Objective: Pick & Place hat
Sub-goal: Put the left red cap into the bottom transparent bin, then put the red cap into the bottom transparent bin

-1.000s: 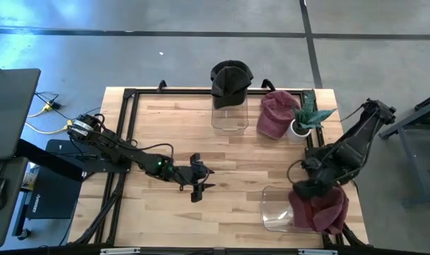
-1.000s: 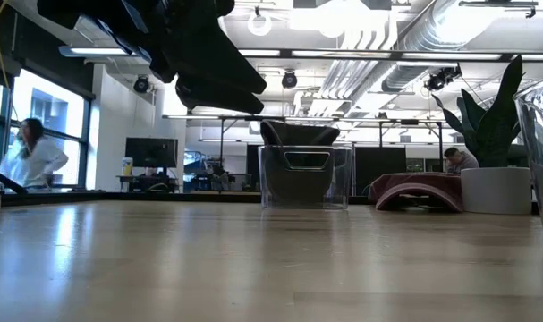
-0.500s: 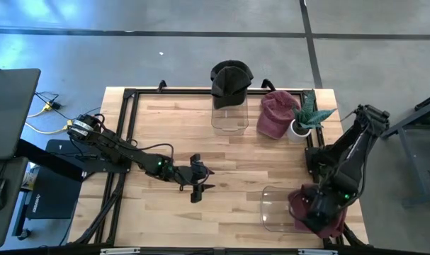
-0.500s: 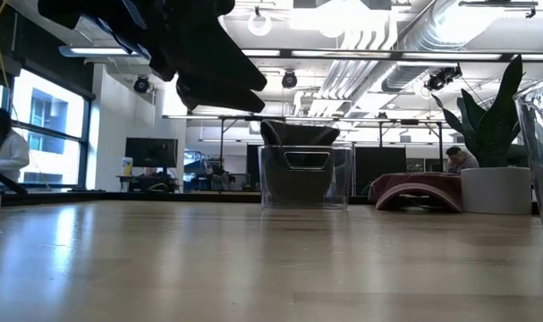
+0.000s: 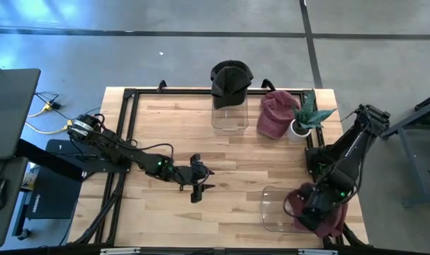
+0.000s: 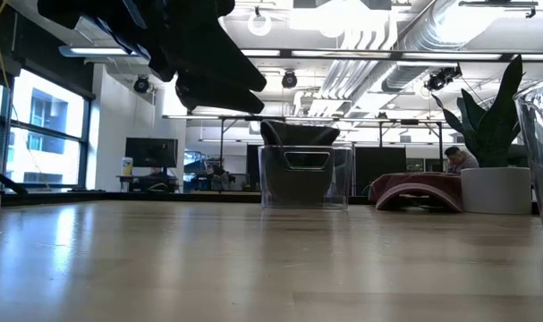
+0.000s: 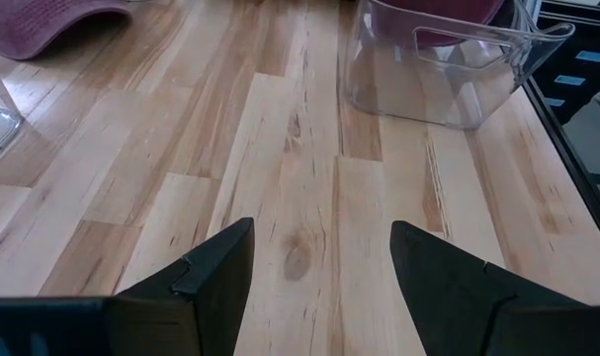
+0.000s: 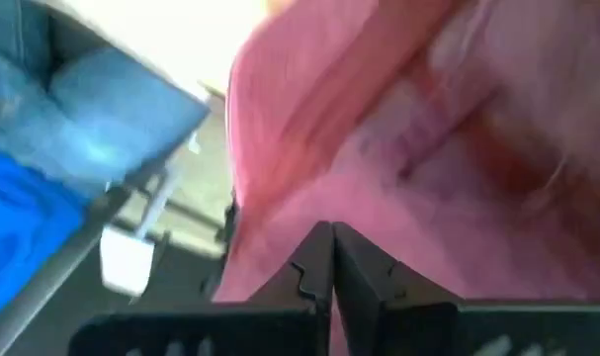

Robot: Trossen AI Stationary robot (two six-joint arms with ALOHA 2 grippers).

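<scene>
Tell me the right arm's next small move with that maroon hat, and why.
Probably press it down into the clear bin, then let go. The right end effector is shut on the maroon hat, which sits in the bin near the table's corner, bulging over its outer side. The left end effector waits open mid-table.

Centre of my table is bare wood, open to passage from front edge to back. My left gripper hangs over it with fingers apart, nothing between them in the wrist view.

Obstructions along the back edge: a clear bin with a black cap on it, a maroon hat just beside, then a potted plant touching that hat.

Front right corner is blocked: a second clear bin, with my right gripper closed against a maroon hat in it.
</scene>
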